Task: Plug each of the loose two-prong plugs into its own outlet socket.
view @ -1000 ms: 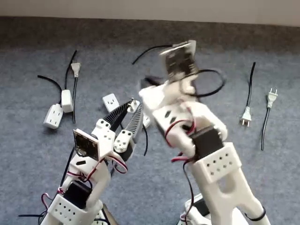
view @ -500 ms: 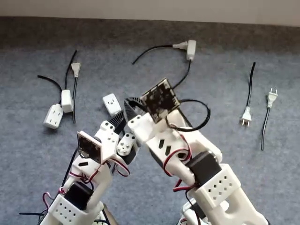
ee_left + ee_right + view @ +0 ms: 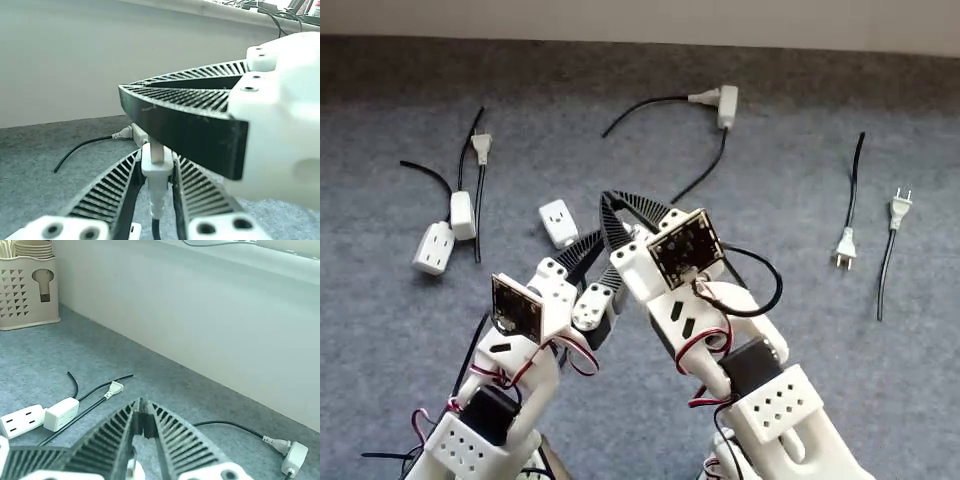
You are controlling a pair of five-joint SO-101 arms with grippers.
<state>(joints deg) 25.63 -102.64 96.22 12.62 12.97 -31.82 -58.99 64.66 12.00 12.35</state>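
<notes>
the left gripper (image 3: 156, 161) is clamped on a white two-prong plug (image 3: 155, 174) mid-table over the grey carpet (image 3: 890, 380), near a loose outlet socket (image 3: 558, 222), with the right gripper (image 3: 142, 407) just beside it, its jaws closed tip to tip
</notes>
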